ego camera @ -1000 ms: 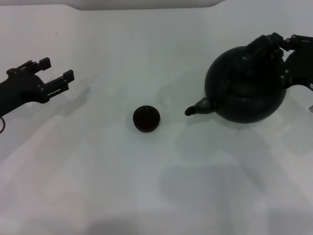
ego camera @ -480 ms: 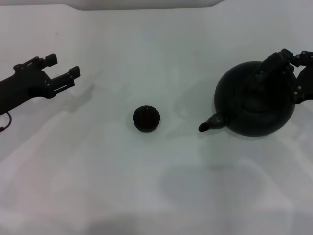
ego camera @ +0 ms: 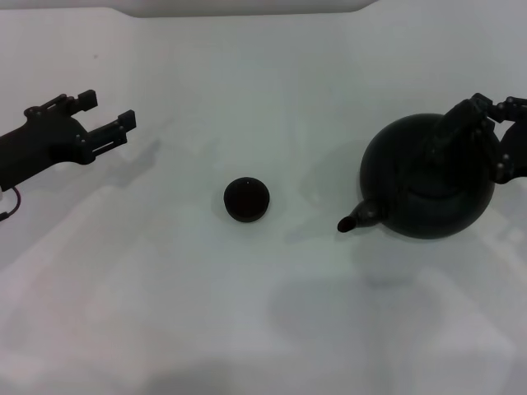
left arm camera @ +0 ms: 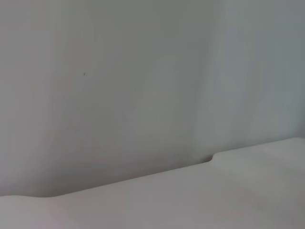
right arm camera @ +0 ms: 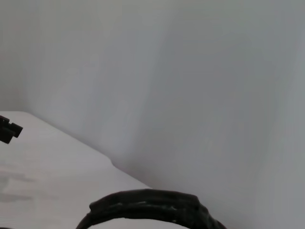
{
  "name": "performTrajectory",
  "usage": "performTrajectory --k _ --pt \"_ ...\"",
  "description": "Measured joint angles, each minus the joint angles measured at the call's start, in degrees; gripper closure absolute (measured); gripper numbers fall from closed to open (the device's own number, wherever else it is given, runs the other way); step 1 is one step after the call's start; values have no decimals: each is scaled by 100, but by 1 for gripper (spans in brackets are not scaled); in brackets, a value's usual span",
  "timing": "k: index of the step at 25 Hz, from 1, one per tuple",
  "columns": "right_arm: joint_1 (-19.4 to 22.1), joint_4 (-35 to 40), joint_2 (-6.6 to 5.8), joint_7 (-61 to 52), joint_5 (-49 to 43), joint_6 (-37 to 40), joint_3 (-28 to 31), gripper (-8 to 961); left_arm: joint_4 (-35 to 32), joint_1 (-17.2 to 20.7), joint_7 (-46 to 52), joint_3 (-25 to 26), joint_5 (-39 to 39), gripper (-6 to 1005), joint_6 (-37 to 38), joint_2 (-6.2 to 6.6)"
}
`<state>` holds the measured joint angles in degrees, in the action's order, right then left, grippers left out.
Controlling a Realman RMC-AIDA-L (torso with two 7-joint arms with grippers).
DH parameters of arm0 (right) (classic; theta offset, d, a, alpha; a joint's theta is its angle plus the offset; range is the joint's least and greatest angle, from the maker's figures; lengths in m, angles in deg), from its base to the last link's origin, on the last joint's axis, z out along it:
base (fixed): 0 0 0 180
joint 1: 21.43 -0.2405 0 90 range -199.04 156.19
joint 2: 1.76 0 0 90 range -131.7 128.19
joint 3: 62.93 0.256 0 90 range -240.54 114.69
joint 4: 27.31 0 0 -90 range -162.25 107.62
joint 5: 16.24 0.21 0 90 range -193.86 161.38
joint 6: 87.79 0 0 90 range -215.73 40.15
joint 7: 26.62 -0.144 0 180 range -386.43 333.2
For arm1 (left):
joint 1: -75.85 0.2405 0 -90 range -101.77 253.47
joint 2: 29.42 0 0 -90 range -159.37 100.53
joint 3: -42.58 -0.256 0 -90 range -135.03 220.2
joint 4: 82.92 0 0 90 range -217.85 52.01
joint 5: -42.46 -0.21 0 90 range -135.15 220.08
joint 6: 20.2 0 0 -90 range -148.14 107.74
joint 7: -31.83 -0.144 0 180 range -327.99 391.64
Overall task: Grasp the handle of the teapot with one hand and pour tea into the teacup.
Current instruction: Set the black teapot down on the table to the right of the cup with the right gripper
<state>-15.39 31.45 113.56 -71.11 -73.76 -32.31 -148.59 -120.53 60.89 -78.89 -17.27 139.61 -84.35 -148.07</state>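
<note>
The large black teapot [ego camera: 428, 177] is at the right of the white table, its spout [ego camera: 356, 219] pointing left towards the teacup. My right gripper [ego camera: 487, 115] is shut on the arched black handle [ego camera: 463, 122] at the pot's top right. The handle also shows as a dark arc in the right wrist view [right arm camera: 152, 207]. The tiny dark teacup [ego camera: 246, 198] stands upright at the table's middle, well apart from the spout. My left gripper [ego camera: 105, 113] is open and empty over the far left of the table.
The white table [ego camera: 263, 313] runs to a pale back wall [ego camera: 247, 6]. The left wrist view shows only the table surface [left arm camera: 190, 200] and wall. A tip of the left gripper [right arm camera: 7, 129] shows in the right wrist view.
The teapot, held by my right gripper, has moved right, away from the cup, and lower in the head view. My left gripper moved slightly right, then stayed still. The cup has not moved.
</note>
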Motion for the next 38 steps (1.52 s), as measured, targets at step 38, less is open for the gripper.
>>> performTrajectory --k 38 --pt "-394 -816 8 354 59 405 261 741 -1 4 42 0 -136 228 -45 0"
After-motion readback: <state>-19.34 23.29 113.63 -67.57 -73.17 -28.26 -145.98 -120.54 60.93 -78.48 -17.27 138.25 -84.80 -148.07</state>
